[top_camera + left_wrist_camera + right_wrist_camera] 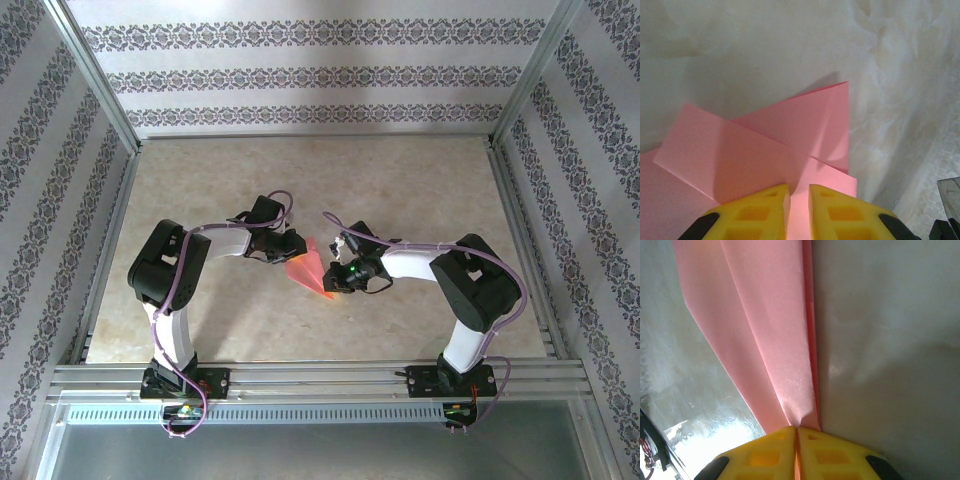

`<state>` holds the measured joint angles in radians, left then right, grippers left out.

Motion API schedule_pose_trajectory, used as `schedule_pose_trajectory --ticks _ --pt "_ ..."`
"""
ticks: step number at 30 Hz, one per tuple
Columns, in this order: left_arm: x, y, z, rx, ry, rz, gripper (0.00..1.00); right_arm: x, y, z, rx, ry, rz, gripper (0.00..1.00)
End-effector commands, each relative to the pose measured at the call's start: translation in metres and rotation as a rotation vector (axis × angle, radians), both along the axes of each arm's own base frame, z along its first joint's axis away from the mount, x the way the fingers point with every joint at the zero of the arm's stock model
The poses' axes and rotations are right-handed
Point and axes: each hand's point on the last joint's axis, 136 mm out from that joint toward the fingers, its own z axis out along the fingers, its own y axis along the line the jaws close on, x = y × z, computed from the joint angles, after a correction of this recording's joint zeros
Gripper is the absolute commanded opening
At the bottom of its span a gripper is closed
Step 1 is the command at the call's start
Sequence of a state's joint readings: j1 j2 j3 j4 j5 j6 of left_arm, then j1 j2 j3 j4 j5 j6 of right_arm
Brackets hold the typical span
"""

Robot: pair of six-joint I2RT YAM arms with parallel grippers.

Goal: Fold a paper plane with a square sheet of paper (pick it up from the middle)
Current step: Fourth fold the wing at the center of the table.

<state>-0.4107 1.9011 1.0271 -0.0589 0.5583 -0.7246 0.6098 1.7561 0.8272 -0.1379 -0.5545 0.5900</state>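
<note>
Right wrist view: right jaws clenched on the half-folded paper plane (775, 340) at its narrow end — it fans away ahead of them over the counter (890, 340). Left jaws stand slightly parted, pink paper showing between them. We judge this mid-fold; the next move calls for pressing a crease. The far tip is cut off.

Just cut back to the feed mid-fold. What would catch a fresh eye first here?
The pink-red paper plane, half folded into a narrow wedge, is the one bright thing, at the centre of the top view. The right claw is pinched shut on its folded end, with the creased paper running away from the fingertips. The left claw sits at the overlapping flaps on the other side, its fingers a narrow gap apart.
</note>
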Motion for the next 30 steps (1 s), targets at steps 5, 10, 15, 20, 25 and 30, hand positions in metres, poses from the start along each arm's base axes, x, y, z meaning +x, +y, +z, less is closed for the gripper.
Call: schedule_pose_trajectory --ticks 5,10,15,20,25,30 --pt "-0.007 0.022 -0.029 0.104 0.038 0.065 0.18 -0.002 -0.008 0.026 0.037 -0.008 -0.021 0.15" --pt "-0.009 0.022 -0.032 0.104 0.041 0.059 0.17 0.028 0.004 0.068 0.119 -0.136 -0.083 0.16" --pt "-0.01 0.022 -0.034 0.104 0.042 0.061 0.17 0.039 0.018 0.061 0.095 -0.134 -0.079 0.13" --pt "-0.011 0.024 -0.036 0.109 0.047 0.067 0.17 0.047 0.027 0.037 0.043 -0.089 -0.087 0.09" --pt "-0.013 0.026 -0.038 0.12 0.051 0.071 0.17 0.053 0.034 0.021 0.022 -0.062 -0.093 0.08" --pt "-0.016 0.031 -0.042 0.145 0.065 0.077 0.16 0.051 0.034 0.003 -0.006 -0.022 -0.094 0.07"
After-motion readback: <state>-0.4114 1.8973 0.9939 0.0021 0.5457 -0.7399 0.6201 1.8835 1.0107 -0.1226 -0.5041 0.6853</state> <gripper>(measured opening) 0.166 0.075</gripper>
